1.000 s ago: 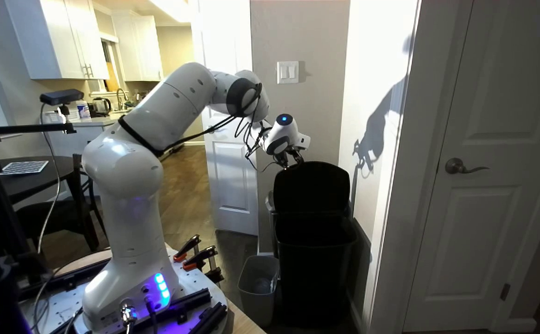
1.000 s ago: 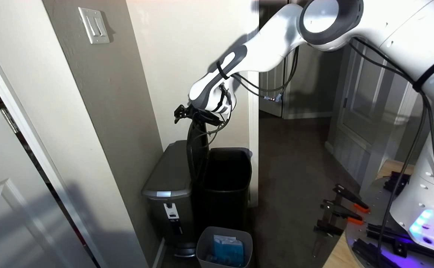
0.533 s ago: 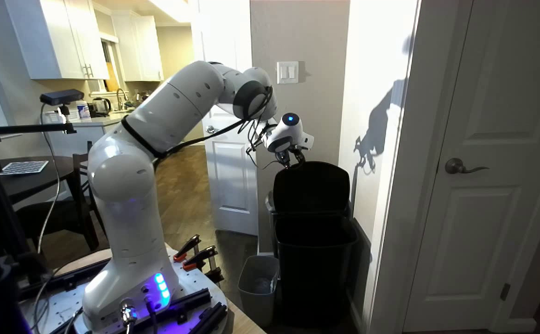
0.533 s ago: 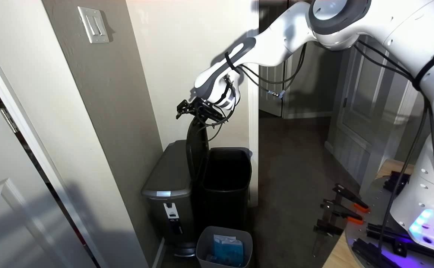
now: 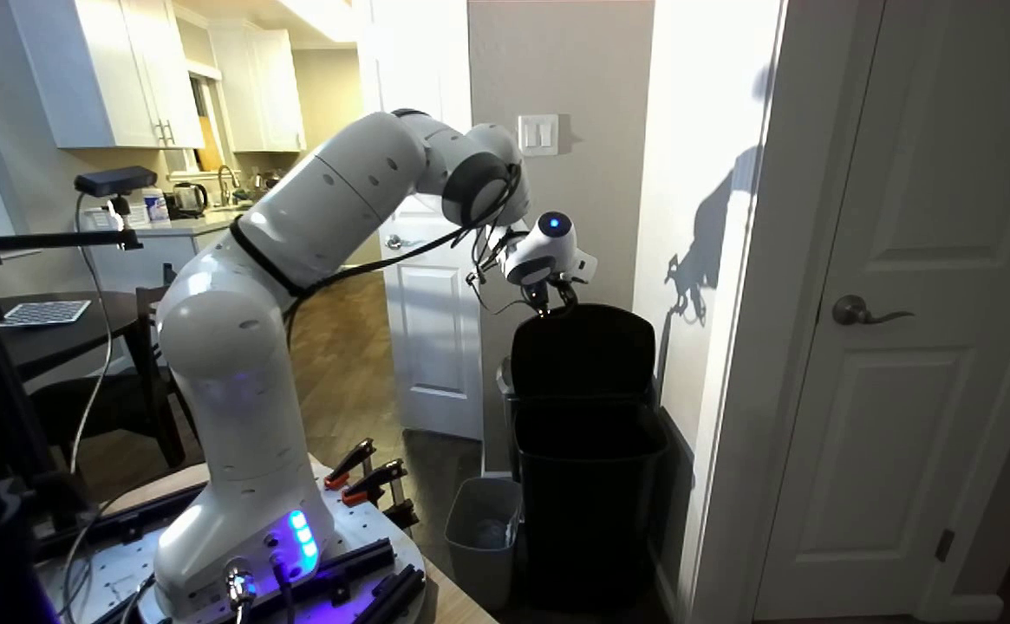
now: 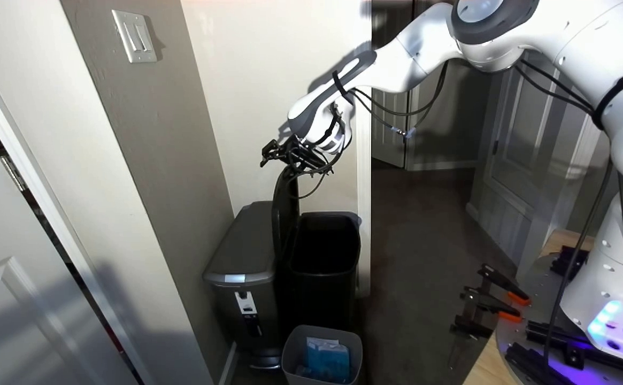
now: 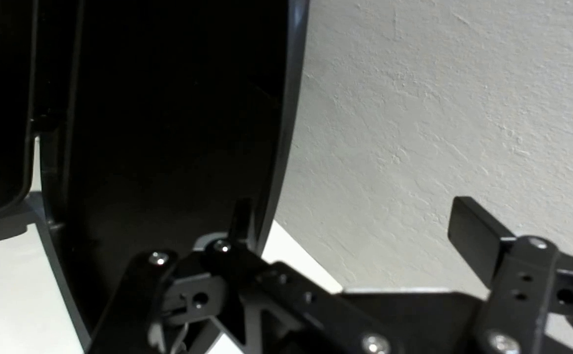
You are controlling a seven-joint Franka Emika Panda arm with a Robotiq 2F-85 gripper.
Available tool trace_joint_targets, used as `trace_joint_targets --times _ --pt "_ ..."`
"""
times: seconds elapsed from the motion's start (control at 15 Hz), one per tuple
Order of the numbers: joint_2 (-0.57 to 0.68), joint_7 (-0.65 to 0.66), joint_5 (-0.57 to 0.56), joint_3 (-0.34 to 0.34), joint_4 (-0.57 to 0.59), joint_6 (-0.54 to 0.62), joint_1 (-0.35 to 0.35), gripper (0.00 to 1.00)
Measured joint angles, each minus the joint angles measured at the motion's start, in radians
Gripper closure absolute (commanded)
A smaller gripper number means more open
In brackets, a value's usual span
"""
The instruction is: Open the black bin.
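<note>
In an exterior view the white arm [image 5: 236,338] shows from base, lower left, to wrist, near the centre. The black bin [image 5: 591,520] stands there low and right of centre, its lid [image 5: 587,355] upright at the back of the open mouth. A grey bin [image 6: 241,240], closed on top, shows left of centre in an exterior view, just beside the black bin; in an exterior view only a strip [image 5: 505,381] of it peeps out. A small wastebasket [image 5: 470,563] sits low in both exterior views, beside the black bin. The hand [image 7: 357,221] looks small and dark at the lid's top edge in both exterior views; the wrist view alone shows clearly that its fingers [image 7: 478,241] are spread wide, one before the lid's inner face left of centre, the other before a pale wall [image 7: 414,123] at right. Whether either touches the lid I cannot tell. A blue item [image 6: 328,363] lies in the wastebasket at the bottom centre of an exterior view.
</note>
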Motion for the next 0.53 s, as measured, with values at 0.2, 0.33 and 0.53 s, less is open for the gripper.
trace_joint_targets --times 0.2,0.33,0.53 --pt "0.000 0.000 0.000 0.006 -0.004 0.000 -0.008 0.00" --pt "0.001 0.000 0.000 0.013 -0.008 -0.002 -0.010 0.00" --pt "0.010 0.000 0.000 0.042 -0.012 -0.005 -0.025 0.00"
